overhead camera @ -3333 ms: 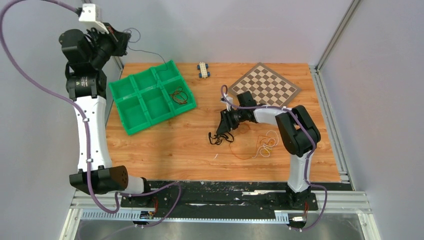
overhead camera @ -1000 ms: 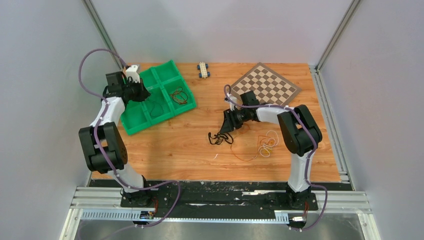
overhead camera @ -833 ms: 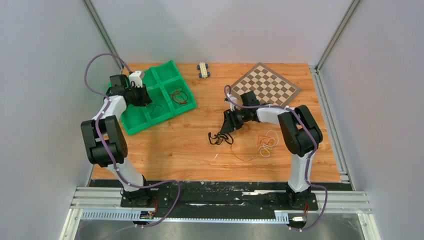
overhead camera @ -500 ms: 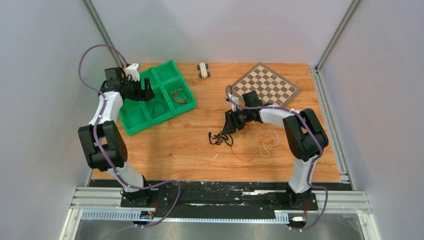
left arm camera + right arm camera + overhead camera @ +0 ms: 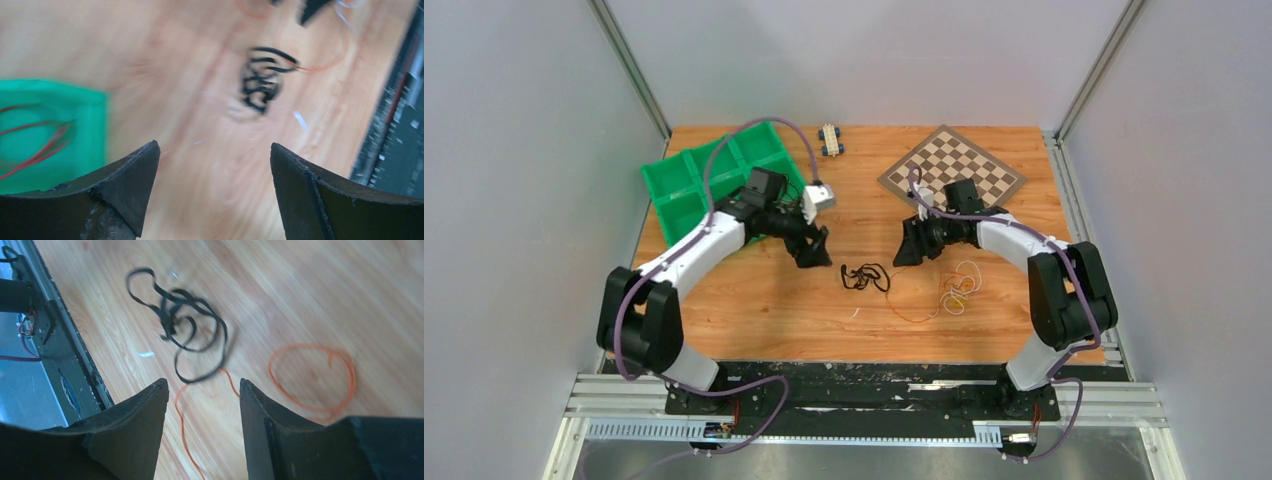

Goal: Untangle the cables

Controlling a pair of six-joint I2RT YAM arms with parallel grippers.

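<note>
Black cable (image 5: 864,277): loose knot of thin cord, flat on the counter (image 5: 774,310), well right of the tray (image 5: 659,180) and a little nearer the bases.
Orange cable (image 5: 300,346): one end under the black loops, a ring of it farther from the tray; further from the tray again, a white and yellow coil (image 5: 959,285).
Handling: light, limp, likely to drag whole if tugged; slick on the wood, so little to hold it down. No stiffness to push against.
Where to hold: an outer black loop standing clear of the orange strand, pinched low against the counter; second hold on the orange ring, then pulled apart slowly.
Left pincer (image 5: 812,255): fingers wide apart, nothing between, just off the tray's right corner, aimed at the black knot. Wrist view blurred, so height above the counter probably small but unsure.
Right pincer (image 5: 906,255): parted too, empty, beyond the black cable from the tray, hovering above the orange strand.
Change from half a second ago: left arm swung from over the tray's left cells out past its right side. Right pincer drawn back from the black knot, farther from the tray. Knot itself about where it lay.
</note>
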